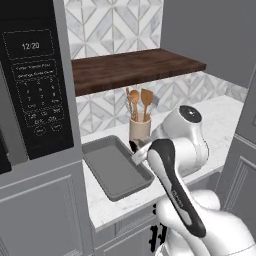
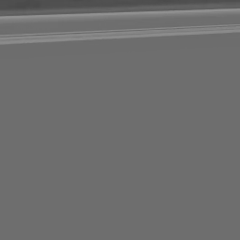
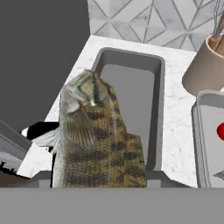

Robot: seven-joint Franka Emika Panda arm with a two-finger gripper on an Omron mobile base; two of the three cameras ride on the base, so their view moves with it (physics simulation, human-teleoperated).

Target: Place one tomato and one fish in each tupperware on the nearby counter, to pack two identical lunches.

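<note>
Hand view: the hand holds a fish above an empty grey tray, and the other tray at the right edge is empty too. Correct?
Not quite. In the hand view the fish is over the empty tray, but the second tray already holds a tomato.

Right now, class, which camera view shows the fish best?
The hand view: the fish sits large in the foreground, scales and head plain, in front of an empty grey tupperware. In the left base view the arm hides that spot by the tray, and the right base view faces a flat grey surface.
</note>
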